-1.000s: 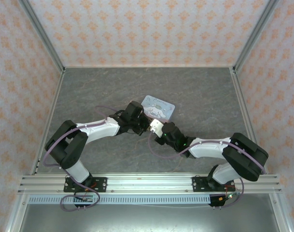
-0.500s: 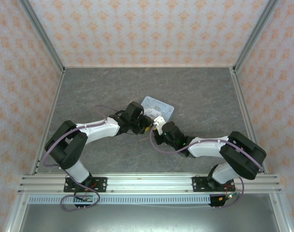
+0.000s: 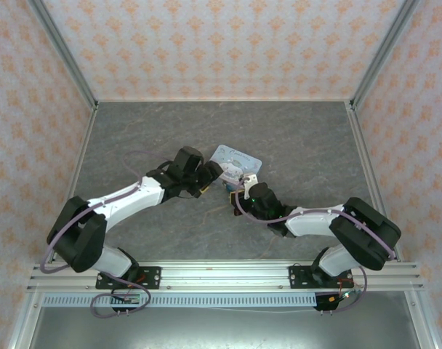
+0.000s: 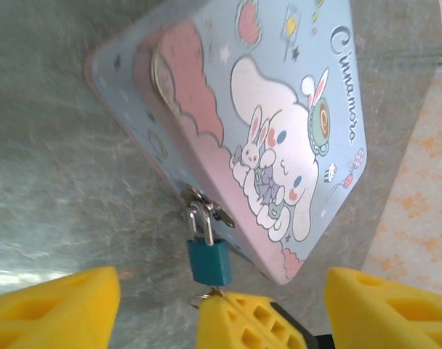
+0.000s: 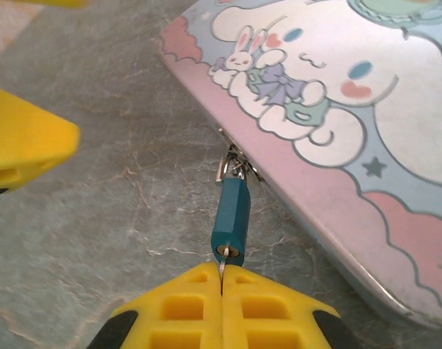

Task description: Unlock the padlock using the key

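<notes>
At the near edge of the tin, just toward 6 o'clock from it in the top view, the two arms meet over the table. The padlock hangs from the tin's clasp. In the right wrist view its body points to 6 o'clock and the tin takes up the 1 to 3 o'clock side.

The right claw is pressed together on the key. Only a thin sliver of metal shows between its pads, and it runs straight up into the brassy keyhole at the lock's lower end. So finding the hole looks done, and the key seems at least partly in, though how deep it sits I cannot tell.

The left claw is spread wide and grips nothing. Its pads stand apart at 7 and 5 o'clock of its own view, either side of the lock without touching it.

What is left, by my reading, is the real work. The lock's loop is threaded through the clasp and looks fully seated in the teal body, so nothing has opened yet. The key needs turning until the loop springs free. The lock dangles loosely, so it may twist along with the key unless the spread claw closes on it to steady it.
</notes>
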You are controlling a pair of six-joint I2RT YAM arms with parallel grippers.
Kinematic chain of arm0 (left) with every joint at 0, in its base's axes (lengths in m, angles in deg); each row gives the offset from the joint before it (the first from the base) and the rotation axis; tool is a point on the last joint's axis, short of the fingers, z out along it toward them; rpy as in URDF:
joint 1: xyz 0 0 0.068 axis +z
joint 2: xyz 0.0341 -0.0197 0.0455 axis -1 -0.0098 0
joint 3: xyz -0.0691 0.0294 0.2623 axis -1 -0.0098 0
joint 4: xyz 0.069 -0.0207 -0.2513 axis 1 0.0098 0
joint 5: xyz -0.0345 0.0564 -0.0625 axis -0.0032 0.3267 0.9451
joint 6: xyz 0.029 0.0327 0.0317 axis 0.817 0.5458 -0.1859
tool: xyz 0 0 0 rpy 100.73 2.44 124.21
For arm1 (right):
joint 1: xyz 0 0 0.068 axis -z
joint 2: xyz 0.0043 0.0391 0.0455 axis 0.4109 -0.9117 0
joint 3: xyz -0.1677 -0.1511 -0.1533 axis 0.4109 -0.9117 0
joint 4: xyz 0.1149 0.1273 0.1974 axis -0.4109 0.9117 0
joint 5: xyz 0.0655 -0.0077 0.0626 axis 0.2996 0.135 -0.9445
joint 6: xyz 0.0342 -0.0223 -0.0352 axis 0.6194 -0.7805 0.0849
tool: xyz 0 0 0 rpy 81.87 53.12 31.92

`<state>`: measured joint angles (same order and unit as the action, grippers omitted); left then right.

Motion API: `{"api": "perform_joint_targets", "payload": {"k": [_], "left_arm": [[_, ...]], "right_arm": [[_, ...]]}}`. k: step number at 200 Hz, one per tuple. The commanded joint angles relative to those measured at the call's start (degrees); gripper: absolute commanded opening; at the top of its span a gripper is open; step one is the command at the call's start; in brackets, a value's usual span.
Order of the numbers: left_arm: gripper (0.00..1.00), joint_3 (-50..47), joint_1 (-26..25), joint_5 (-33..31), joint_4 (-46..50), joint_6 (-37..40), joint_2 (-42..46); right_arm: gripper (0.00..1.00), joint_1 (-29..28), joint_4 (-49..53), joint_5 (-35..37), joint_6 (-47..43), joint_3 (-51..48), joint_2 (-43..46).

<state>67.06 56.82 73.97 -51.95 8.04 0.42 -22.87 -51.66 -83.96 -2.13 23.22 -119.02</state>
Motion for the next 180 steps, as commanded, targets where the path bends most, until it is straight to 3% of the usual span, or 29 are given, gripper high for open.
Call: {"api": "perform_joint_targets", "payload": {"k": [1,34,90,136,180], "left_arm": [[0.8,2.0,1.8,-5.2,5.4,6.0,2.1],[0.86,7.9,3.4,-8.3,12.4,11.4,1.5],[0.94,12.2,5.9,-7.1,12.6,16.9,-3.5],[0.96,15.7,6.6,-5.1,12.7,21.0,-9.6],[0.96,18.0,7.7,-2.2,13.4,23.7,-15.1]], "right_arm": [[0.0,1.2,-4.9,-4.2,13.7,-1.0,0.0],[0.0,2.1,-8.6,-8.9,24.6,-0.9,-3.9],[0.0,3.1,-19.8,-10.4,38.9,-2.4,-12.6],[0.0,4.1,-21.7,-9.9,43.5,-2.4,-15.8],[0.08,4.9,-22.3,-10.3,44.0,-2.3,-16.2]]}}
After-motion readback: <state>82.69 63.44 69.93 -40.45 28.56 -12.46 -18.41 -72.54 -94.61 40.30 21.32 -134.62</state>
